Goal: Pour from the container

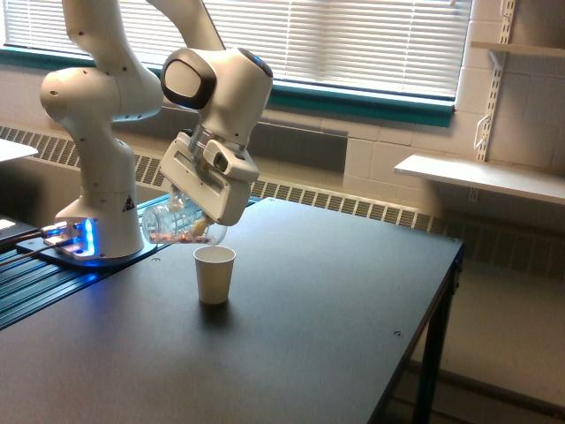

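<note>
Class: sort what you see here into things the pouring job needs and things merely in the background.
Needed: the hand, the clear container it holds tipped, the paper cup below it.

Background: window blinds, wall shelf, radiator grille.

No text, brand or number can be read in this view. The only sign is a small black triangle mark (126,202) on the white arm base (101,190), which stands at the left edge of the table (335,291); what is inside the triangle is too small to make out. The cup (214,273) has plain sides with no print, and the container (177,223) shows no label.
</note>
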Controlling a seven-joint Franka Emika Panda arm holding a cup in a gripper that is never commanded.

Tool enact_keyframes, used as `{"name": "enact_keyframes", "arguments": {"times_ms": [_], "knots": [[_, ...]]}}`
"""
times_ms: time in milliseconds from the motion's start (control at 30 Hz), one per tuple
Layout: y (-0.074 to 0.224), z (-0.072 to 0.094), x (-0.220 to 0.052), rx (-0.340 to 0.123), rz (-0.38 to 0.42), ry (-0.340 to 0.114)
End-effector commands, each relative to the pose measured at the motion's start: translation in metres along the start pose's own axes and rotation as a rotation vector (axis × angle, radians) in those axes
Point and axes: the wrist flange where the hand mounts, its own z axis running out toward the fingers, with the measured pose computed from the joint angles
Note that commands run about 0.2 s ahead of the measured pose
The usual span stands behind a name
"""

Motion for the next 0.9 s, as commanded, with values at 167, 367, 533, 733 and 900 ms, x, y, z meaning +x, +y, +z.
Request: {"name": "enact_keyframes", "arguments": {"times_ms": [167, 367, 533, 733, 900], "knots": [[0.0098, 0.0028, -0.0030, -0.024, 0.040, -0.013], [0.0129, 0.0044, -0.0046, -0.067, 0.054, -0.041], [0.0140, 0.0024, -0.0047, -0.066, 0.061, -0.040], [0.0102, 0.0039, -0.0067, -0.079, 0.046, -0.047], [0.0086, 0.0061, -0.0090, -0.086, 0.049, -0.070]]}}
